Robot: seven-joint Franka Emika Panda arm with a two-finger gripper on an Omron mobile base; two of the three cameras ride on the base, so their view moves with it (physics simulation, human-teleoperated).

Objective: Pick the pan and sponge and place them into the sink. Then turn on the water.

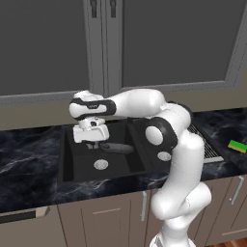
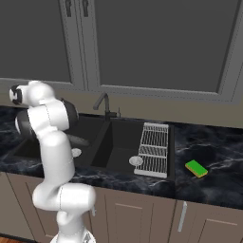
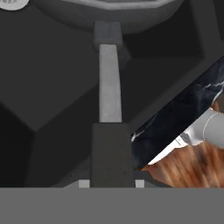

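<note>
My gripper (image 1: 91, 140) is shut on the long dark handle of the pan (image 1: 118, 147), low inside the left bowl of the black sink (image 1: 72, 161). In the hand view the handle (image 3: 109, 83) runs straight up from between my fingertips to the grey pan body (image 3: 105, 13). I cannot tell whether the pan touches the bowl's floor. The green and yellow sponge (image 2: 196, 168) lies on the counter far to the right of the sink, also seen as the sponge (image 1: 238, 146). No water runs from the dark faucet (image 2: 103, 102).
A white wire dish rack (image 2: 154, 149) lies over the sink's right edge. Round silver drains (image 2: 136, 161) sit in each bowl. Dark marble counter (image 2: 213, 190) surrounds the sink, with cabinets below and grey upper cabinets behind.
</note>
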